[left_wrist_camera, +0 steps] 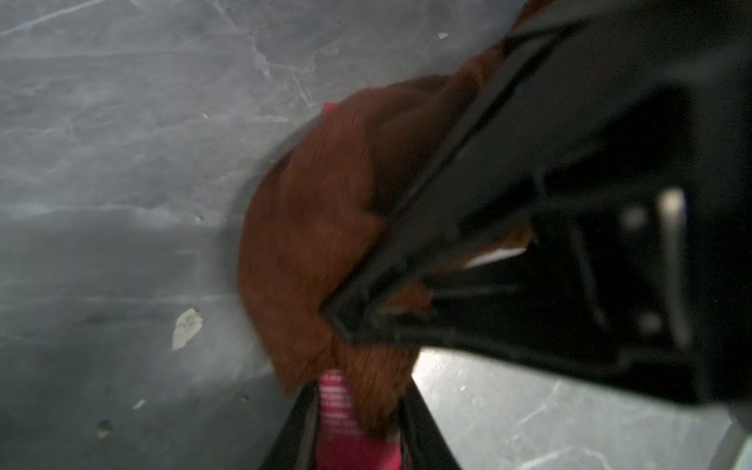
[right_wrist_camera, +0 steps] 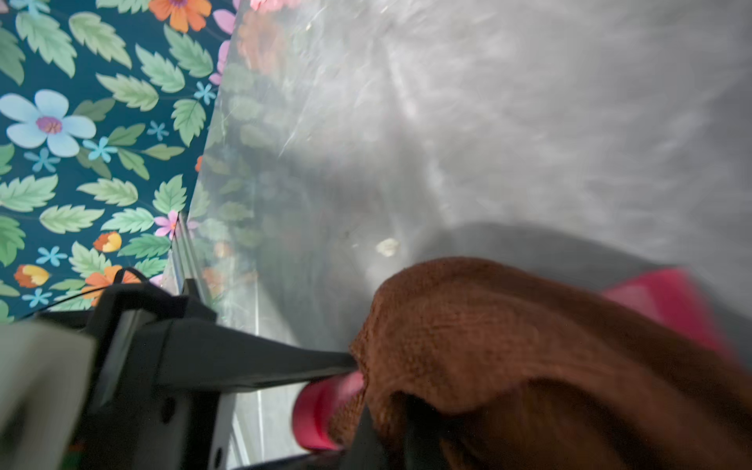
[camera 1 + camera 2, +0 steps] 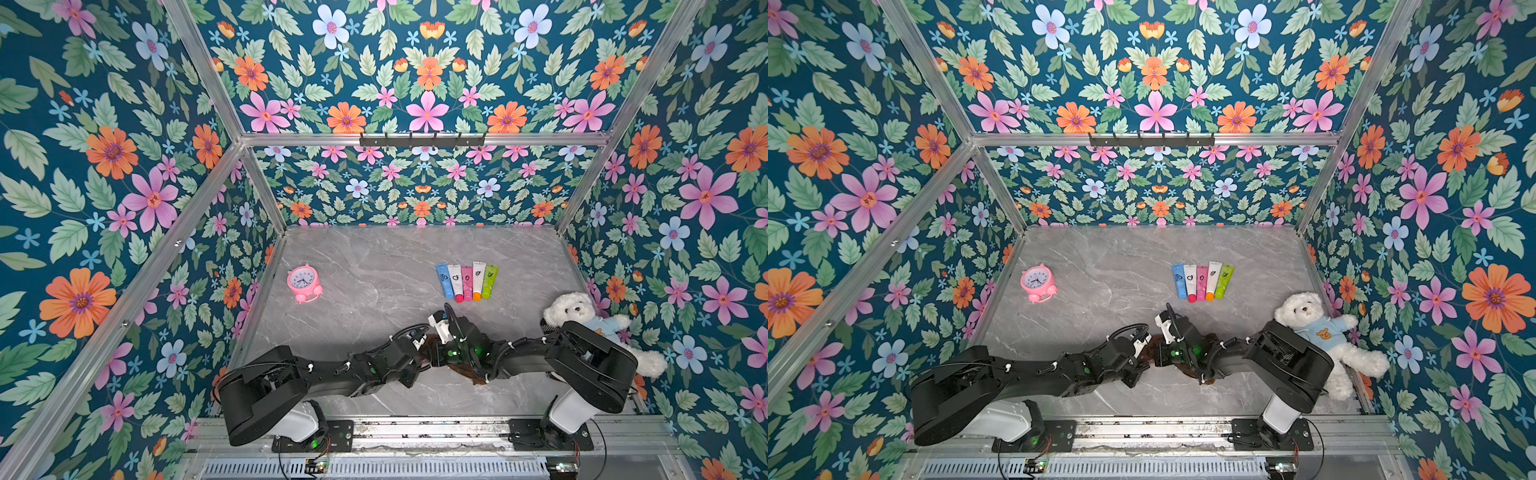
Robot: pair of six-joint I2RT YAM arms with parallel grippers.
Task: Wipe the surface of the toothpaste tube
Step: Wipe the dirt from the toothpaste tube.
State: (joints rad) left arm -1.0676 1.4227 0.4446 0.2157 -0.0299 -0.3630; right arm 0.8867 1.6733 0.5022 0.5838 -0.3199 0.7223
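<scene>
We see the pink toothpaste tube (image 1: 335,407) pinched between the fingers of the left gripper (image 1: 358,396), jaws narrow on it. A brown cloth (image 1: 309,228) drapes over the tube, touching it, and the tube's far end pokes out past it. The right gripper (image 1: 339,317) is clamped tight on the cloth. Both meet just robot-side of the row of tubes (image 3: 467,280). We note the left arm (image 3: 316,374) and right arm (image 3: 540,353) stretched low, angled inward, wrists nearly touching.
</scene>
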